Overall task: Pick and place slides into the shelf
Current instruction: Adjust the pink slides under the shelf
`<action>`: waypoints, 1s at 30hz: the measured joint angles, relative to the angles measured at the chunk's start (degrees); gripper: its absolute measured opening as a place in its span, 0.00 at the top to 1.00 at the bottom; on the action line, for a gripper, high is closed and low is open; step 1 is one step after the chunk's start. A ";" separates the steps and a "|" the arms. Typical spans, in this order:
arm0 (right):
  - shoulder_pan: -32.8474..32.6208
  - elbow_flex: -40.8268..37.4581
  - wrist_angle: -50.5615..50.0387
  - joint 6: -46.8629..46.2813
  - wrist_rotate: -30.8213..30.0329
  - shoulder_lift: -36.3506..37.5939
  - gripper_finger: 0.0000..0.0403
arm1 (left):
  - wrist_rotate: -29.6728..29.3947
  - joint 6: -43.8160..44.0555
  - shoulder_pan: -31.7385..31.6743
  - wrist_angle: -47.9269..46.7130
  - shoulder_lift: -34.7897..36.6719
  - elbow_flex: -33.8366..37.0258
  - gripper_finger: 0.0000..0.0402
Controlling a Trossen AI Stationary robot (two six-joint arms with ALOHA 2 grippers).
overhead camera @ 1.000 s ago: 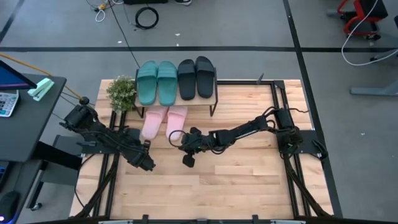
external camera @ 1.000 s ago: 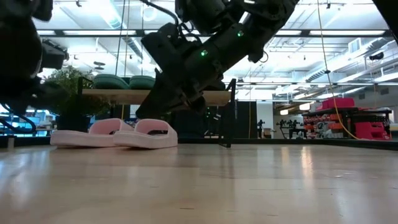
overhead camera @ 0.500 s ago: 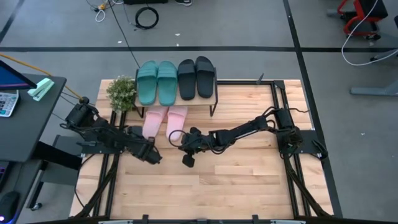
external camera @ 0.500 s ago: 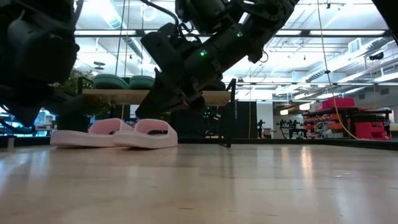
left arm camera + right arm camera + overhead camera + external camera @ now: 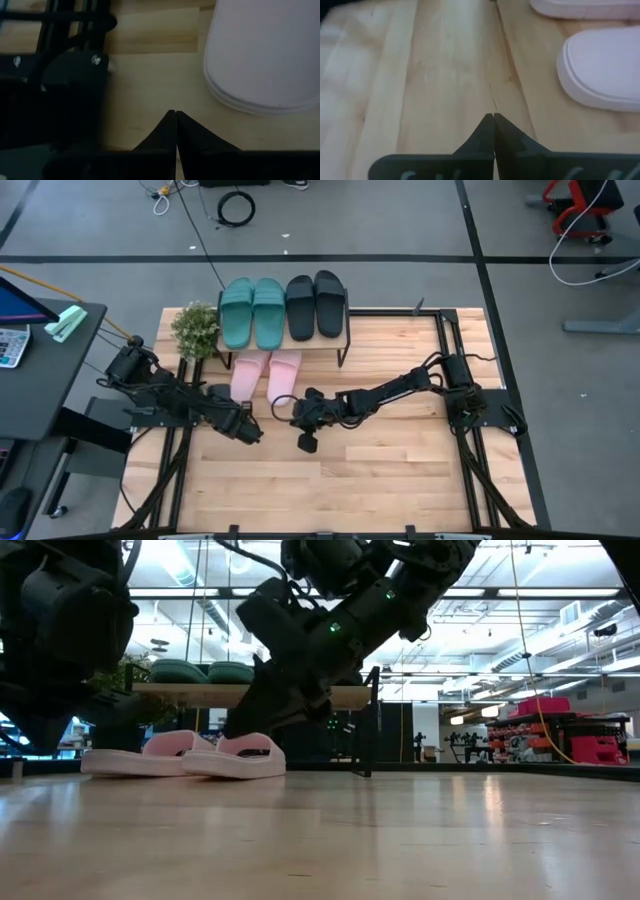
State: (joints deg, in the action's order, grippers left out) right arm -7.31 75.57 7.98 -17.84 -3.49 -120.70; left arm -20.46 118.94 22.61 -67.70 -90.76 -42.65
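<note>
I see the pink slides (image 5: 267,374) lying side by side, heels toward me, toes under the shelf (image 5: 285,340); my left gripper (image 5: 247,430) and right gripper (image 5: 305,442), both pinched together, flank the heels about equally near.

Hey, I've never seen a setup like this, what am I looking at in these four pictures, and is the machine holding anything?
This is a robot with two dark arms bolted to a wooden table. One picture looks straight down from above, one looks level across the tabletop, and two come from small cameras on the arms' wrists. At the table's far edge stands a small shelf with two green slides and two black slides on top, beside a potted plant. Two pink slides lie on the table, partly under the shelf. The left hand and the right hand sit just in front of the pink pair, both shut and holding nothing.
</note>
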 joint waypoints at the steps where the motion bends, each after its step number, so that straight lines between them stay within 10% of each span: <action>1: 0.00 0.00 -0.74 0.07 -0.02 0.00 1.00 | -0.28 -0.85 0.00 0.00 0.00 0.00 0.97; 30: 0.07 0.00 -2.18 -0.52 -1.39 -0.02 1.00 | -12.97 -22.03 -12.36 15.02 -0.04 -0.07 0.98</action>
State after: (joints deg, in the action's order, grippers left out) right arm -7.25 75.57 5.80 -18.36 -4.88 -120.73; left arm -33.43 96.91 10.25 -52.69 -90.80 -42.72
